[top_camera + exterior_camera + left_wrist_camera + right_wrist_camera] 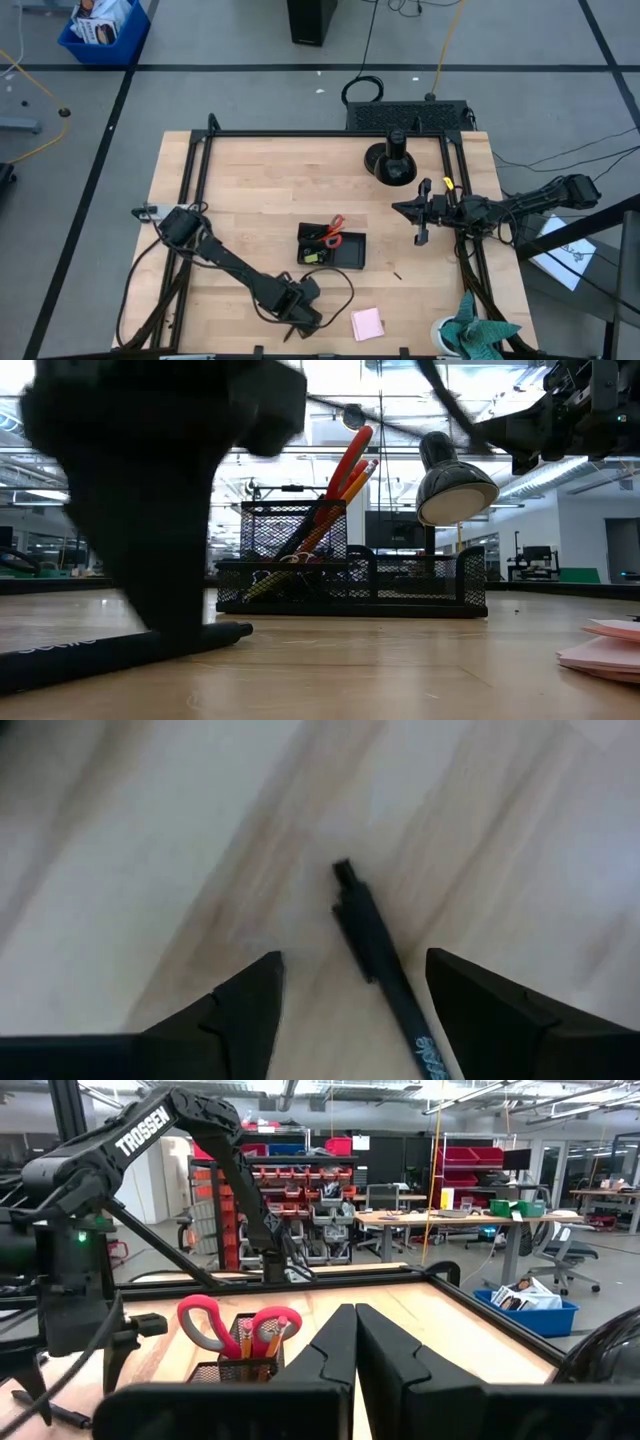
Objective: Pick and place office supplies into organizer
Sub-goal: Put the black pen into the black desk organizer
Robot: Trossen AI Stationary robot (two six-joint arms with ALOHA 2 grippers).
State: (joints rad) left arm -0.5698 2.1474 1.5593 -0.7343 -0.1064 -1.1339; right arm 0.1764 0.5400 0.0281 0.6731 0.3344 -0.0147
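Observation:
A dark pen [372, 945] lies flat on the wooden table near its near edge, also seen as the dark pen [110, 650] in the low view. My left gripper [355, 965] is open just above it, pointing down, one finger on each side of the pen near one end; from overhead it is the left gripper [300, 318]. The black mesh organizer [332, 248] stands mid-table and holds red-handled scissors [350, 460] and orange pencils [335, 500] leaning upright. The pink sticky-note pad [367, 323] lies flat near the near edge. My right gripper [402, 208] hovers shut, high over the table's right side.
A black desk lamp sits near the far edge. A teal potted plant stands at the near right corner. A black frame rail [200, 170] runs along the table's sides. Bare wood lies between the organizer and the pad.

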